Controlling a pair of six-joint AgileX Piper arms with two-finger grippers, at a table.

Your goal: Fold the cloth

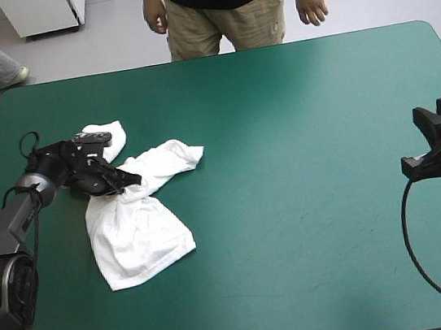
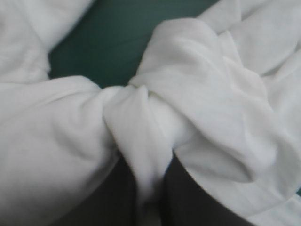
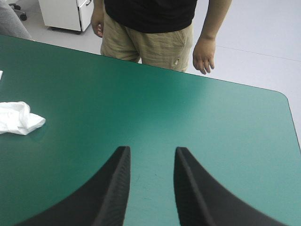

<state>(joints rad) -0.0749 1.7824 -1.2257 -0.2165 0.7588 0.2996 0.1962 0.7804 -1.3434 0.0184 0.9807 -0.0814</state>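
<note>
T-shirt: you are looking at a crumpled white heap (image 1: 139, 226) lying on the left part of the table (image 1: 297, 121), one lobe reaching toward the far-left, one toward the middle, and a broad flap spreading toward the near edge.
Left gripper: your left gripper (image 1: 128, 179) is pinching a ridge of the T-shirt where those lobes meet, with the black fingers (image 2: 193, 197) all but closed on the fold.
Around the grasp: white cloth is bunching on both sides of the fingers, and a patch of teal-green cover is showing just ahead.
Right gripper: your right gripper (image 3: 151, 150) is hovering at the table's right edge, fingers standing apart and holding nothing.
Open room: bare teal-green cover is stretching from the T-shirt to the right edge and out to the far edge.
Edges: the T-shirt is sitting near the left edge, well apart from the right gripper.
</note>
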